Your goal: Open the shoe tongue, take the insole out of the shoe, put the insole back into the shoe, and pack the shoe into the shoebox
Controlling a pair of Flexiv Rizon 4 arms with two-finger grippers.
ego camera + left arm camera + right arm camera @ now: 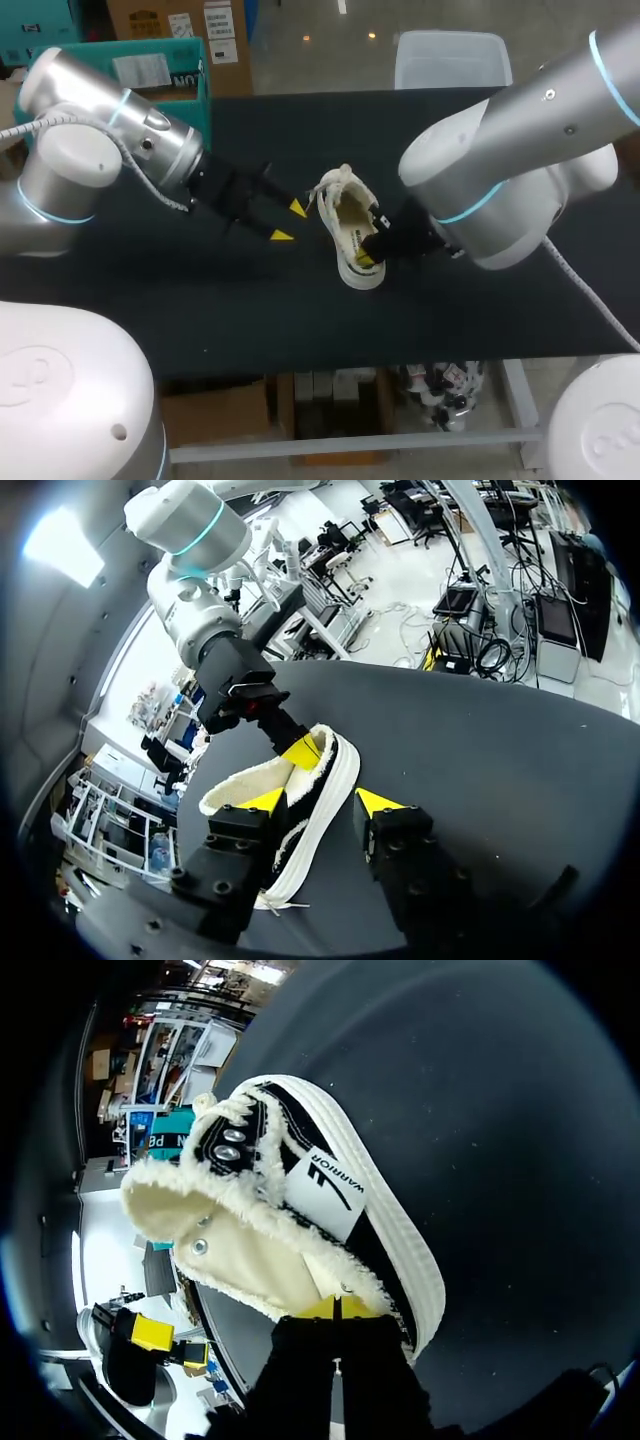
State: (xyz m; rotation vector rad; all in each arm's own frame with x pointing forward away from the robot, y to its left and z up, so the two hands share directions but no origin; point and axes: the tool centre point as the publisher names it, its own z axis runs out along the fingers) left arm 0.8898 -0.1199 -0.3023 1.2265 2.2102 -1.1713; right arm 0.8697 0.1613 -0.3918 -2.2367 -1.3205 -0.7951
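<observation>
From above, the shoe [352, 235] lies on the dark table [180, 310] at the middle of the frame, with its laced front [338, 186] toward the top. The left tool [290, 222] hangs just left of it, fingers wide and empty, with a gap to the shoe. The right tool [368, 256] comes in from the right onto the heel end.

In the left wrist view, the shoe [318, 780] sits ahead of the spread left tool [320, 801], with the right tool [300, 752] at its collar.

In the right wrist view, the right tool [337, 1307] is drawn narrow, its tips inside the shoe at the heel.

This looks like the insole step. I cannot tell the insole apart from the lining, and no shoebox shows. Next, the right tool should likely keep working at the insole while the left stays clear.
</observation>
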